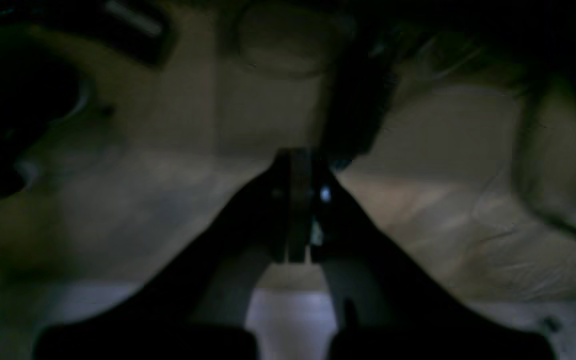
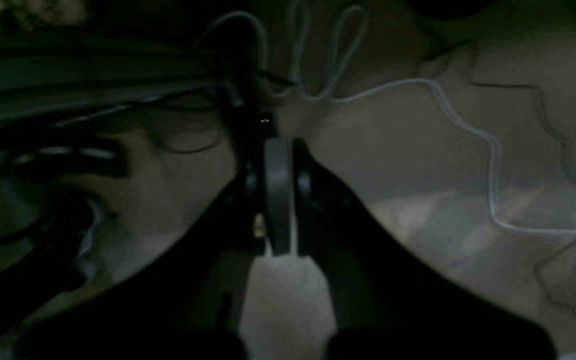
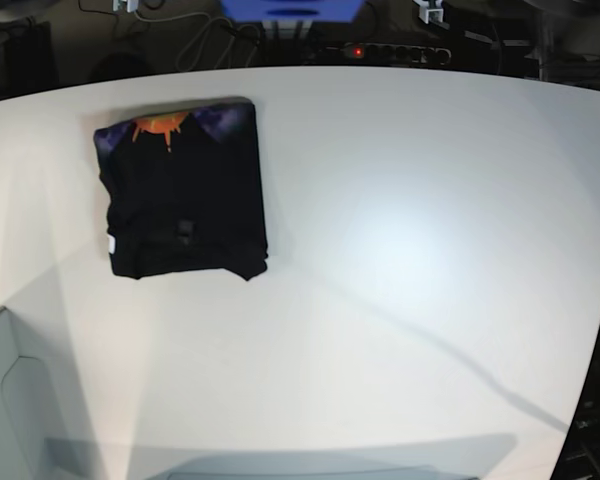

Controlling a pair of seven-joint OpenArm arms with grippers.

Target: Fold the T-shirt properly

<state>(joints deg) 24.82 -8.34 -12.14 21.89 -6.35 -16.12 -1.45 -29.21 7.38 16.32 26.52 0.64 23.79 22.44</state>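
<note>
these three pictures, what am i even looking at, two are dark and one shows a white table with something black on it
This is a two-armed robot, seen through three cameras at one moment. The bright picture is the base view, looking down on a white table. On it, toward the far left, lies a black T-shirt folded into a neat rectangle, with an orange sun print showing at its far edge. Neither arm appears in that view.

The two dark pictures come from cameras mounted on the robot's wrists, each looking along its own gripper. The left gripper and the right gripper show as dark V shapes with the jaws pressed together. Both are shut and hold nothing. Behind them are blurry pale surfaces, and in the right wrist view a thin white cable. The shirt is not visible in either.
</note>
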